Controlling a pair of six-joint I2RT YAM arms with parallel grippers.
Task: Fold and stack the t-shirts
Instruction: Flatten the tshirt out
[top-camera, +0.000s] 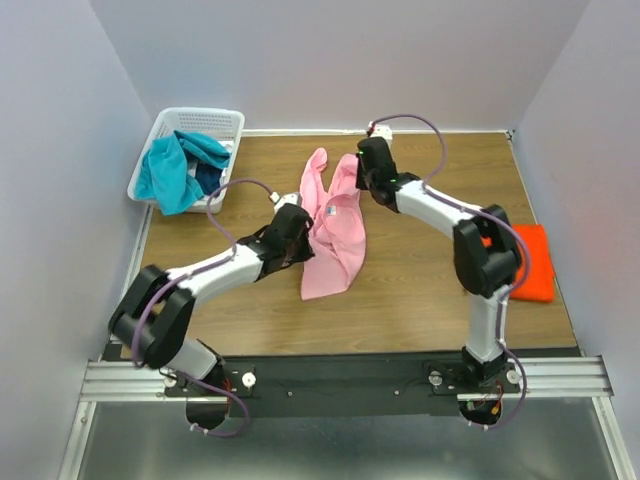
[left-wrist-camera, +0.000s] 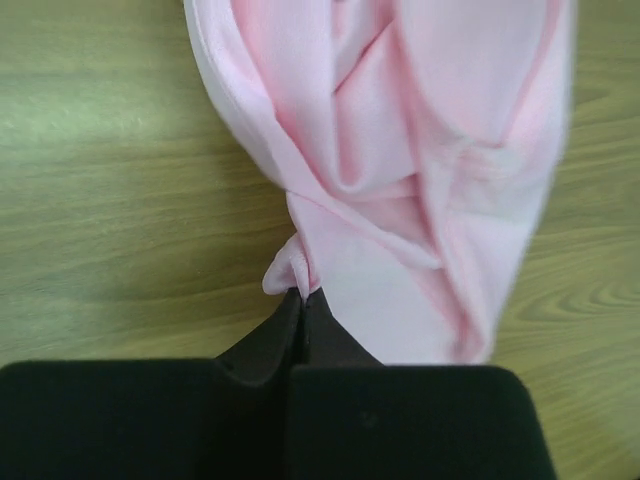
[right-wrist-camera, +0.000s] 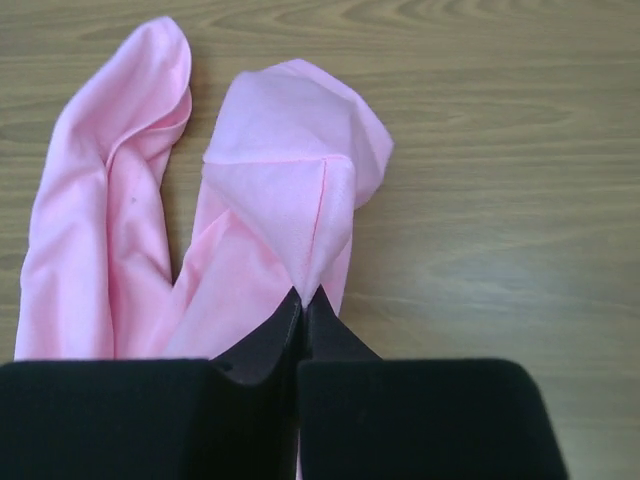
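The left claw (left-wrist-camera: 300, 300) and right claw (right-wrist-camera: 308, 298) each pinch the light pink t-shirt (top-camera: 335, 240), which trails bunched ahead of their tips onto the desk (top-camera: 420, 290). Best to draw them apart evenly, lifting enough to untwist it before laying it flat.

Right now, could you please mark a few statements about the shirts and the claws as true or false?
1. The left claw and the right claw are both shut on the pink shirt. True.
2. A teal garment hangs over the rim of the white basket. True.
3. The orange shirt lies in that basket. False: it lies at the right edge of the table.
4. The pink shirt lies folded flat. False: it is bunched and twisted between the claws.
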